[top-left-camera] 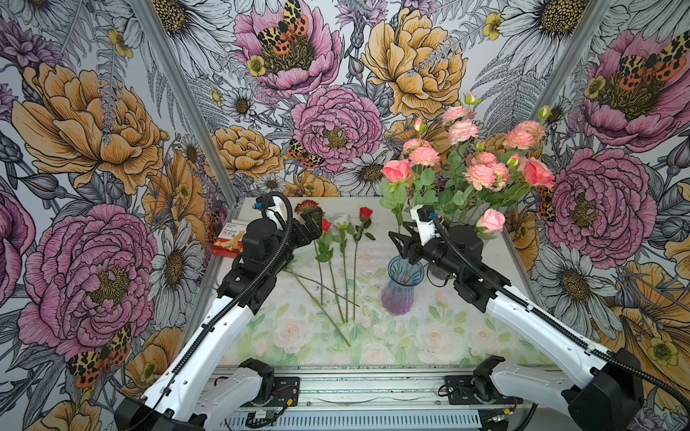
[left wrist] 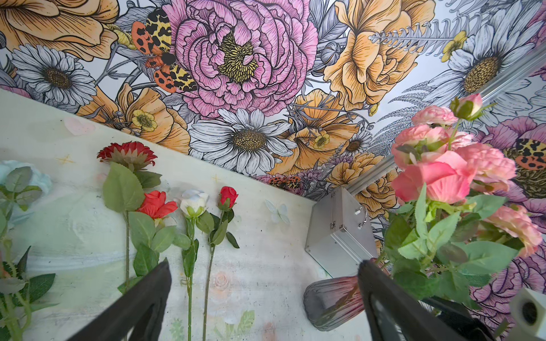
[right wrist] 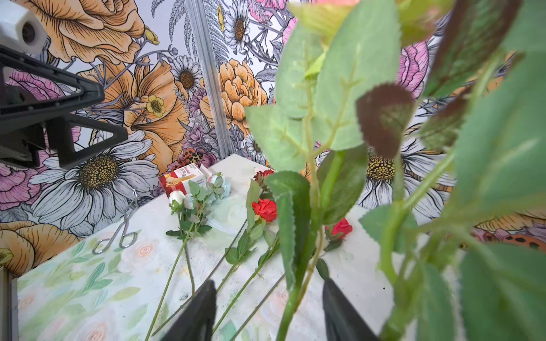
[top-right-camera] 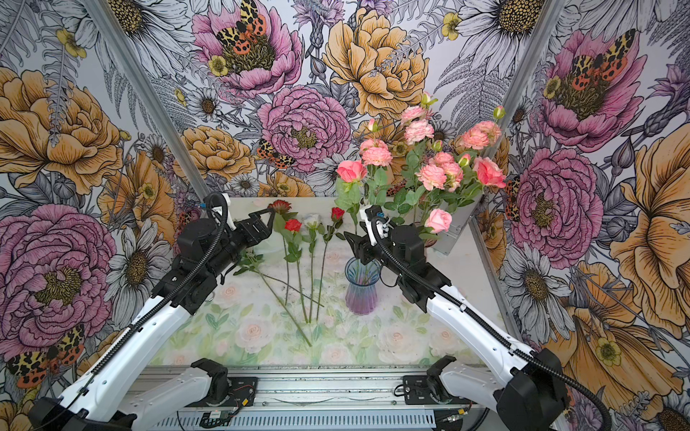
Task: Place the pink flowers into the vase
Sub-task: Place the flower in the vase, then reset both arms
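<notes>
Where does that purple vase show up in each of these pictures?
Both top views: the vase stands centrally, pink flowers in it.
Left wrist: not in it; the vase beside the silver case is another.
Right wrist: not in it; leafy stems fill the view.
Shared landmark: the open red rose lying flat.

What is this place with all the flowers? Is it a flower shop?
Probably not a shop: it looks like a robot practice booth. Two robot arms are fixed to a metal rail, the walls are printed flower wallpaper, and a vase of pink flowers stands on a table.
</notes>
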`<state>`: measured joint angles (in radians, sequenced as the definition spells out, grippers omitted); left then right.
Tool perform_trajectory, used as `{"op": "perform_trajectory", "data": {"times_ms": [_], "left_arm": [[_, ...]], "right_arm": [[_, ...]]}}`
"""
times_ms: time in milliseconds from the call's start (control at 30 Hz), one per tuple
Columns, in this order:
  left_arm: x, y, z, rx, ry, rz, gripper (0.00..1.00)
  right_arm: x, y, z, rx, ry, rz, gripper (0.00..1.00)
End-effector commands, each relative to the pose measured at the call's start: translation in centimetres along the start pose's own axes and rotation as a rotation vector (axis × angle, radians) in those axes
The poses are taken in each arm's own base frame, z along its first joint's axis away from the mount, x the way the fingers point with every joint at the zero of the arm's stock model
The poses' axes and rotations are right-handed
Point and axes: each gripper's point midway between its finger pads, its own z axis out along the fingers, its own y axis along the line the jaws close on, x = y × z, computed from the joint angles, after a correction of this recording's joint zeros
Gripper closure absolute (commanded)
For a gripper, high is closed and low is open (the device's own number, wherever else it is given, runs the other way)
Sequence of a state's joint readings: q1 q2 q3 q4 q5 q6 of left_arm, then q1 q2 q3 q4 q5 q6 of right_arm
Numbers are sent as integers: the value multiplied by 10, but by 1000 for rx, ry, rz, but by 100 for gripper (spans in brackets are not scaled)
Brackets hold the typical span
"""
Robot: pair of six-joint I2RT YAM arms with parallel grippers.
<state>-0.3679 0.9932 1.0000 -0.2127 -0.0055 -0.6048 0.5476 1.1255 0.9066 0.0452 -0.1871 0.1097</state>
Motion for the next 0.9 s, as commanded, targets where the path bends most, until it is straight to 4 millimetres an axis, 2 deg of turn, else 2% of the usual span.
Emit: {"op": "perform_trajectory", "data": {"times_ms": [0,167,300,567,733,867], "left_arm": [[-3,-4,1,21,1,-19,2],[-5,-3,0,17,3,-19,1],[-11,-1,-4,10,-9,-11,1],[-27,3,-10,10,-32,-13,1],[-41,2,-12,12,-51,-2,2],[-57,-4,-18,13,-73,29,2]], "right_arm": [[-25,5,-10,7,-43,-33,29],[-34,12,-17,4,-50,-58,9],[-44,17,-26,3,-76,-71,1],[-71,21,-48,16,-126,-117,1],[-106,17,-64,66,-177,-164,1],[-146,-3,-85,175,-248,-173,1]]}}
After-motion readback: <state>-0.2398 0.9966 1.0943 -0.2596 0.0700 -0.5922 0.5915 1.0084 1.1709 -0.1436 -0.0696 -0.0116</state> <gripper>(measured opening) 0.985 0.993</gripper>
